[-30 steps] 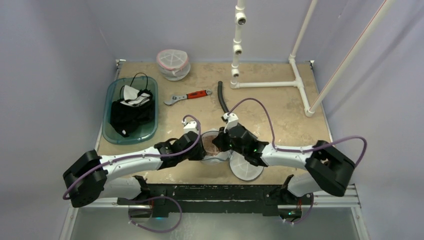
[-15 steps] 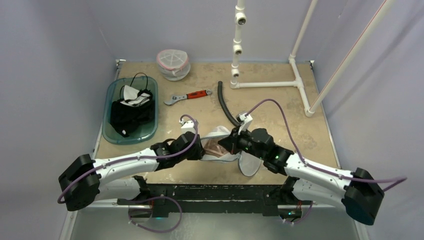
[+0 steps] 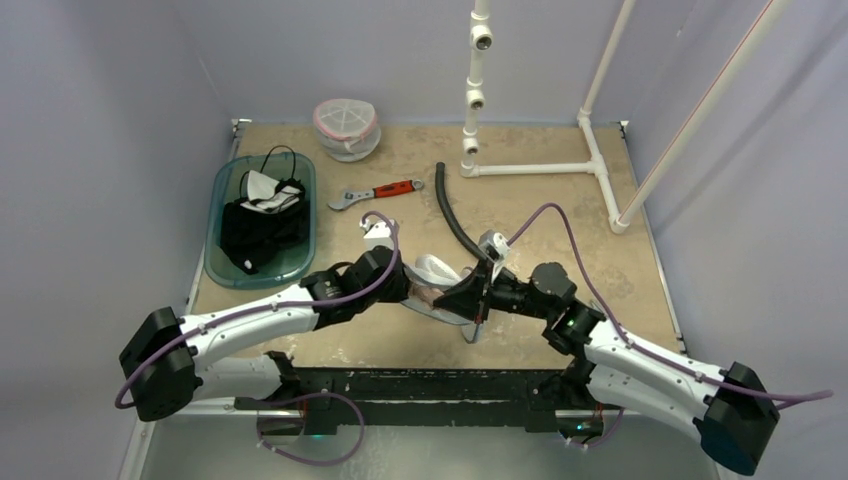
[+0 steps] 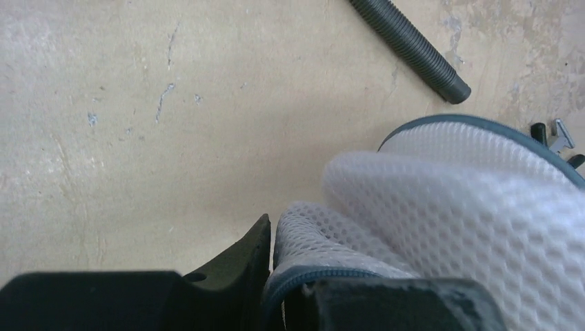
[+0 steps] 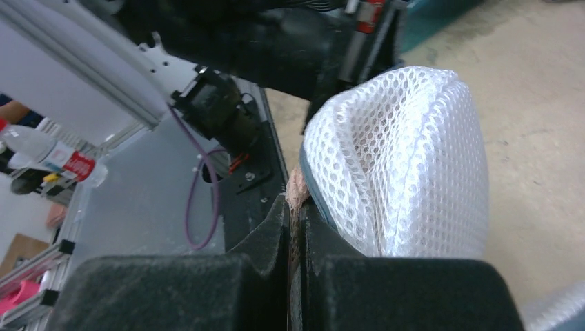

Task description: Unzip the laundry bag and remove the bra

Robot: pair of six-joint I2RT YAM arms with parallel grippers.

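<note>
The white mesh laundry bag [image 3: 436, 268] with a grey zip rim is lifted off the table between my two arms, its mouth gaping. My left gripper [image 3: 405, 286] is shut on the bag's zipped rim [image 4: 324, 276], with mesh [image 4: 455, 207] bulging past the fingers [image 4: 238, 265]. From the right, my right gripper [image 3: 457, 296] is shut on a strip of pinkish bra fabric [image 5: 296, 187] at the bag's opening, beside the mesh wall [image 5: 400, 165]. A bit of the pink bra [image 3: 427, 296] shows inside the bag from above; most of it is hidden.
A teal tray [image 3: 222, 262] holding dark garments stands at the left. A second round mesh bag [image 3: 346, 127] is at the back. A red-handled wrench [image 3: 378, 192], a black hose [image 3: 448, 208] [image 4: 410, 48] and a white pipe frame [image 3: 540, 168] lie behind the bag.
My right arm has risen, lifting the bag's near side and the pink fabric with it. The bag has opened and risen. The left gripper has tightened slightly.
</note>
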